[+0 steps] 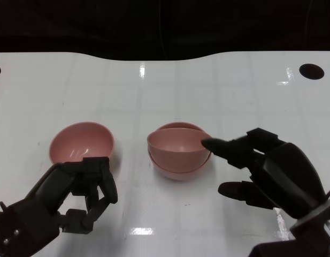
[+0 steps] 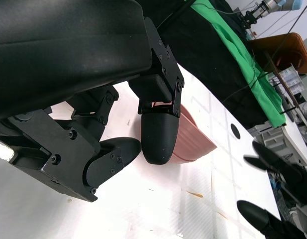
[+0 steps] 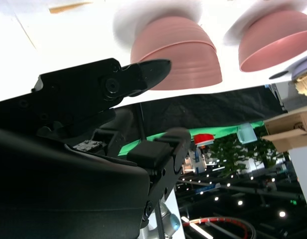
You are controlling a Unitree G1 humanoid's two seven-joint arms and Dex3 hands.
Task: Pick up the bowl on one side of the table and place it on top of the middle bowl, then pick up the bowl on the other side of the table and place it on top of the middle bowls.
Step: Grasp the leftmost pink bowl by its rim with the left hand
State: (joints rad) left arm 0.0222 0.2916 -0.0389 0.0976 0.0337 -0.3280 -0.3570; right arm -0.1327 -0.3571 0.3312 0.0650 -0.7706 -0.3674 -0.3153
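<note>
Two pink bowls are nested in a stack [image 1: 178,152] at the table's middle; the upper one sits slightly tilted. A single pink bowl [image 1: 82,142] stands upright to its left. My right hand [image 1: 261,168] hovers just right of the stack, fingers spread, one fingertip [image 1: 208,143] at the upper bowl's rim, holding nothing. My left hand [image 1: 85,190] sits just in front of the single bowl, fingers bent and nearly closed, empty. The left wrist view shows the stack beyond my fingers [image 2: 160,137]. The right wrist view shows the stack [image 3: 178,50] and the single bowl [image 3: 275,40].
The white table [image 1: 165,96] has a dark hole [image 1: 311,71] at the far right and another at the far left edge. Its far edge meets a black backdrop. Green cloth [image 2: 243,59] and shelving lie beyond the table in the left wrist view.
</note>
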